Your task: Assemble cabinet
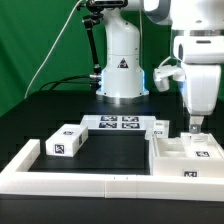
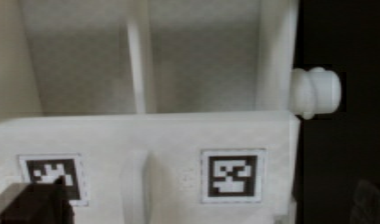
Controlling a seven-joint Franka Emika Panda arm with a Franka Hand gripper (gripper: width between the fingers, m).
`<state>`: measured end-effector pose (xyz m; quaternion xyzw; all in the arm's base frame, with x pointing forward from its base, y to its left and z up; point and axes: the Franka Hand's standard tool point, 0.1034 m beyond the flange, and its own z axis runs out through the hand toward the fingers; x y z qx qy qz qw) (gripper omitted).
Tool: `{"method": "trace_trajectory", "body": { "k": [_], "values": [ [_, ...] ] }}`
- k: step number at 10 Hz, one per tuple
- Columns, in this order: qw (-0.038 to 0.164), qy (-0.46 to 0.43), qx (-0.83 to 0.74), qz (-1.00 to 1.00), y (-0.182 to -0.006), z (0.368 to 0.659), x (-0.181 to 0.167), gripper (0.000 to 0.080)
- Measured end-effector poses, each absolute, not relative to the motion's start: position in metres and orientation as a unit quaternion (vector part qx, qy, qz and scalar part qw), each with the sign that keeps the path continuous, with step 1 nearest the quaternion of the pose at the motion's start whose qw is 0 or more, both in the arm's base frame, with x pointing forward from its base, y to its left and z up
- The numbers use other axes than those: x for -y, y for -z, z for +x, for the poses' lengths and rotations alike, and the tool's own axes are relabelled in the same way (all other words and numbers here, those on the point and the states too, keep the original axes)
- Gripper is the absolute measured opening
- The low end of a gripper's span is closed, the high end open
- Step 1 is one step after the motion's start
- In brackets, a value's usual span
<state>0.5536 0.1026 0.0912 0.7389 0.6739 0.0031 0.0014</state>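
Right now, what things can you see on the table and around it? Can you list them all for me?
cabinet body: one, white with tags, on the table at the exterior view's right
knob: one, white, sticking out of the cabinet body's side
loose cabinet block: one, white with a black-and-white tag, at the exterior view's left
small tagged piece: one, white, next to the marker board
marker board: one, white with four tags, flat in the middle
border frame: one, white, along the front and left
table: one, black
curtain: green, behind
robot base: one, white, at the back
pincer: one, just over the cabinet body; open
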Motion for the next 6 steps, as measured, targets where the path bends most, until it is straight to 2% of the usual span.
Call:
{"method": "trace_trajectory", "body": {
  "k": [2,6],
  "values": [
    [0.006,-0.008,-0.670,0.743,-0.091,0.531,-0.102,0.0797],
    [-0.002,-0.005,-0.654,0.757,-0.072,0.486,-0.090,0.0797]
  ]
}}
